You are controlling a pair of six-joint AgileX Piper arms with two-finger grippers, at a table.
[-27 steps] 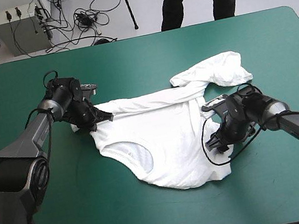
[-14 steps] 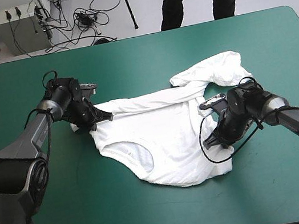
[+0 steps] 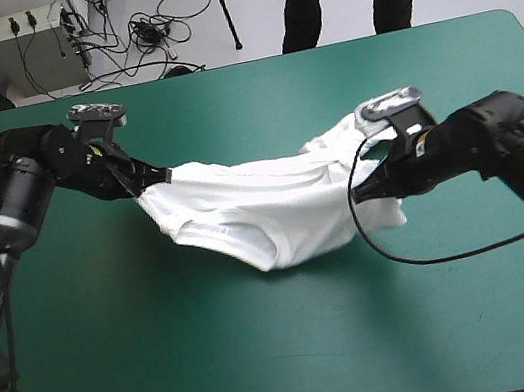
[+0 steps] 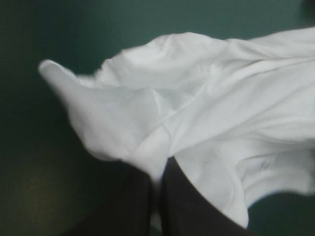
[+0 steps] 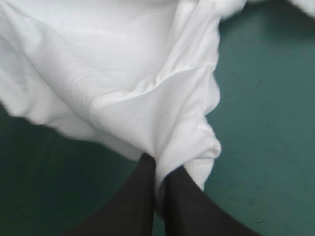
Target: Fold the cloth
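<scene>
Teal-green cover spans the table (image 3: 270, 357), and the white T-shirt (image 3: 254, 207) hangs over its middle, stretched between the two arms like a hammock. The left jaws, over the table's far left part, are all but shut and pinch one end of the cloth. In the left wrist view their black fingers (image 4: 133, 206) meet with a thin fold of white between them, and the rest of the T-shirt (image 4: 197, 98) spreads out ahead of them. The right jaws, right of the table's centre, are likewise nearly closed on the other end. The right wrist view shows their fingers (image 5: 187, 206) clamping a bunched fold, with the fabric (image 5: 123, 73) fanning out ahead. Between the two grips the cloth sags low; whether its lowest part touches the cover I cannot tell. A loose part lies bunched beyond the right jaws, toward the far edge.
</scene>
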